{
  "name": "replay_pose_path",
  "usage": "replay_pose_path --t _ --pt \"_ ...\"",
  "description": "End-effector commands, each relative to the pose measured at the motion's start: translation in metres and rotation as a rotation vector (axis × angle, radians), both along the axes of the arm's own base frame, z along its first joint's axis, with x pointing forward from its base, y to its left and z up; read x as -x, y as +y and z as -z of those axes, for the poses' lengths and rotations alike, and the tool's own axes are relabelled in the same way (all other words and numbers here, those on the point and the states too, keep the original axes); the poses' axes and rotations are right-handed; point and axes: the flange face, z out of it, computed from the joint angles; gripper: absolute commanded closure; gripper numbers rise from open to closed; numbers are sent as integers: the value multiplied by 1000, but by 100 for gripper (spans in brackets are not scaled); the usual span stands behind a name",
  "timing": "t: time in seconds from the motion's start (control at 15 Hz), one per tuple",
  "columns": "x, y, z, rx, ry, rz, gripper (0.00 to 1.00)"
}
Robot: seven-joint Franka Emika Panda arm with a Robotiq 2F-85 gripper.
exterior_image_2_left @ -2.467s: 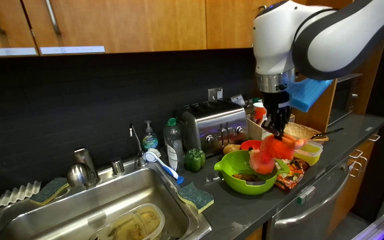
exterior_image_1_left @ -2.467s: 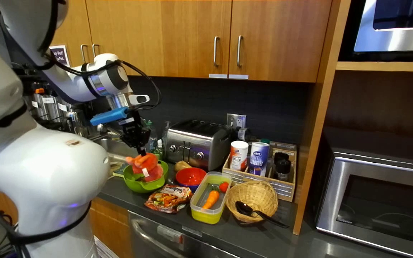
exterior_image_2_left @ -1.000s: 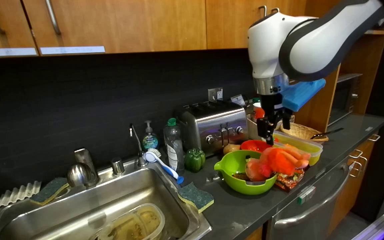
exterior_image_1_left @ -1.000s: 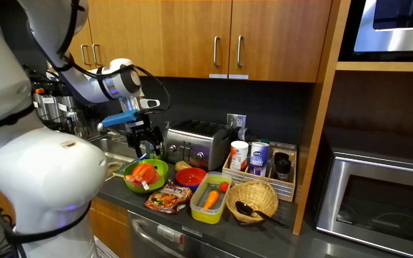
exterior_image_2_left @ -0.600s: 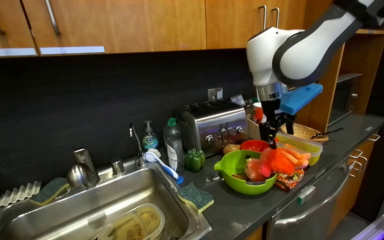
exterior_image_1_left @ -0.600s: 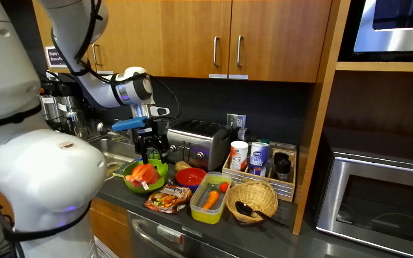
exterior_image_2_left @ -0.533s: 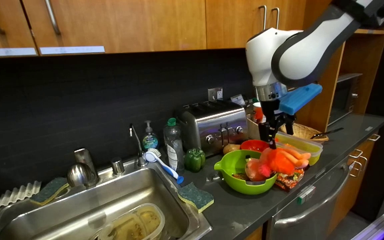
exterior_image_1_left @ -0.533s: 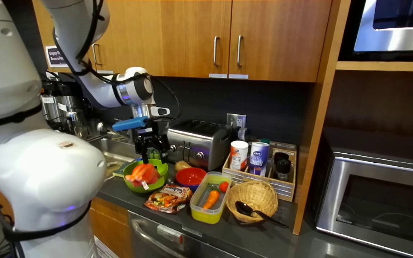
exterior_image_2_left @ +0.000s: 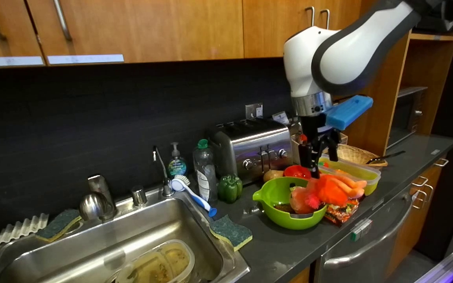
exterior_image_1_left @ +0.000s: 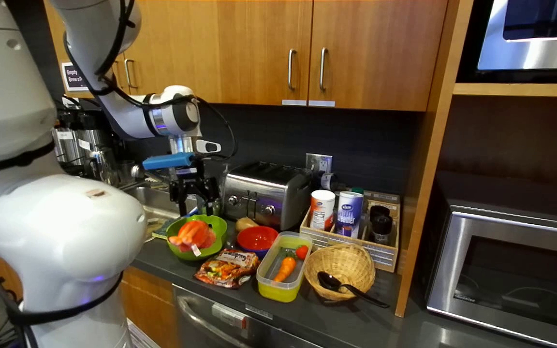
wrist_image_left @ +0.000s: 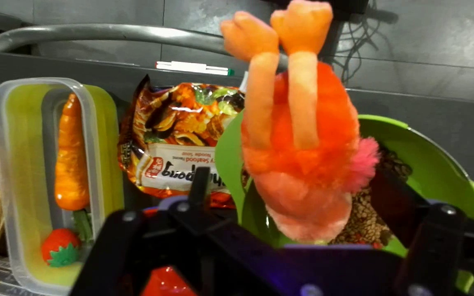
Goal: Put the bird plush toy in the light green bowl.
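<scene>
In my wrist view, the pink-and-orange plush bird (wrist_image_left: 298, 156) lies lengthwise toward twelve o'clock from my spread, empty black gripper (wrist_image_left: 289, 174), feet jutting from the round lime-green plastic bowl (wrist_image_left: 438, 168).

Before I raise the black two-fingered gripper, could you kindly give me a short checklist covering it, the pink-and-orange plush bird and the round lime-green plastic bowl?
1. Black two-fingered gripper open: ok, its jaws stand wide apart.
2. Pink-and-orange plush bird resting in the round lime-green plastic bowl: ok, its pink end lies inside.
3. Whole bird within the rim: not ok, its pale orange legs jut out past the edge.
4. Black fingers clear of the bird: cannot tell, one tip seems to meet its outline in an exterior view.
5. Bowl upright on the smooth dark-grey countertop: ok in both exterior views.
</scene>
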Motion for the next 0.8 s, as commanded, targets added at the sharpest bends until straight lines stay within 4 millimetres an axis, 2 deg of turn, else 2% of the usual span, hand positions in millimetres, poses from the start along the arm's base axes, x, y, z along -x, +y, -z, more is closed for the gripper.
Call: replay_pose_path --t 0.0,0.27,0.33,0.73 --pt "0 -3 -8 -53 86 -53 0" --pt "0 -16 -13 -64 131 -72 0" --pt "-1 -11 -4 -50 116 -65 0" --pt "-2 -15 -5 -51 125 -68 0"
